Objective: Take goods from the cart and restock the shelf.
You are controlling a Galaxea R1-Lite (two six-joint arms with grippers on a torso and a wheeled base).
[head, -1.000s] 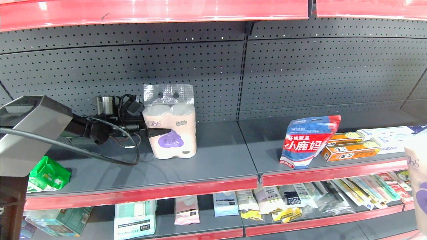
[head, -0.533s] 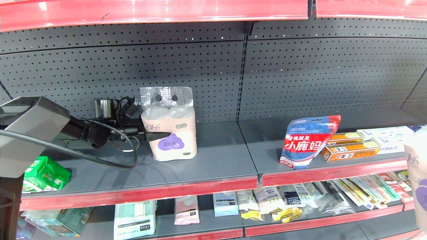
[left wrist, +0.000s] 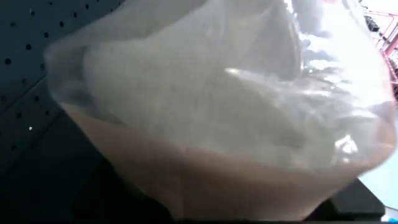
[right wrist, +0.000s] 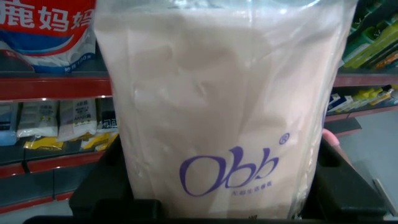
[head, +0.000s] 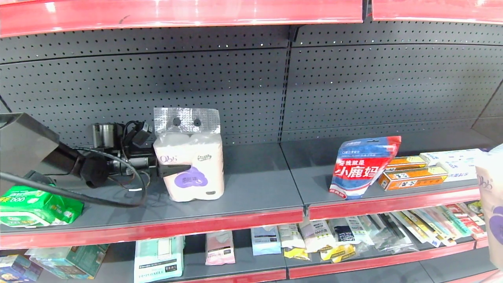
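left gripper (head: 175, 169): jaws clamp tissue pack (head: 191, 163), upright, base at shelf (head: 255, 184) | right gripper (right wrist: 227, 210): grips second pack (right wrist: 224, 106), farther off

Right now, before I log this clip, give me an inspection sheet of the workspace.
Surface: grey shelf with a red front edge.
Job's things: tissue pack upright at the shelf; second pack held off to the right.
Clutter: green pack, pouch, orange boxes.
Grippers: left gripper shut on the tissue pack; right gripper shut on the second pack.
Cables: black cable looping low behind the left gripper.
Surroundings: pegboard; stocked lower shelf.
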